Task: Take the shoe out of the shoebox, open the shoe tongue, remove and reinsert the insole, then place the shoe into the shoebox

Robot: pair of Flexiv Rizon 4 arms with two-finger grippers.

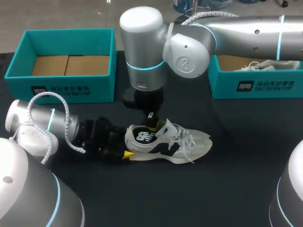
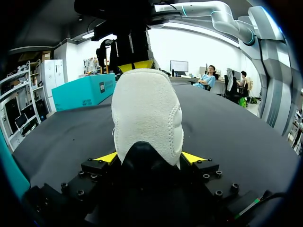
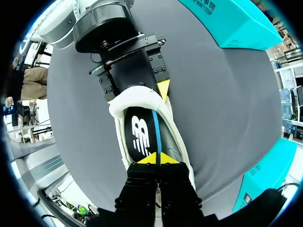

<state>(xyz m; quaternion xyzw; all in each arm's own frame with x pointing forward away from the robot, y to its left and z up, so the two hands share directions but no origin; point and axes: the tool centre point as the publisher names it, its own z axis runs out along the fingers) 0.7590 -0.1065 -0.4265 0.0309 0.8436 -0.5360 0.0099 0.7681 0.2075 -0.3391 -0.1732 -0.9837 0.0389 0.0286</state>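
A white and grey sneaker (image 1: pixel 176 143) lies on its sole in the middle of the black table, toe to the right. From the left, my left gripper (image 1: pixel 127 147) holds its heel (image 2: pixel 147 113), with one yellow finger on each side. My right arm reaches past the middle from the right. Its gripper (image 1: pixel 152 125) points down into the shoe's opening. In the right wrist view the tips of my right gripper (image 3: pixel 156 159) are pinched together on the black insole (image 3: pixel 142 135), whose blue edge runs up to them. The teal shoebox (image 1: pixel 66 90) stands open at the back left.
A second teal box (image 1: pixel 255 85) stands at the back right with another white shoe (image 1: pixel 258 66) inside. The right arm's wrist hangs over the table's back middle. Bare black tabletop (image 1: pixel 189 189) lies in front of the sneaker.
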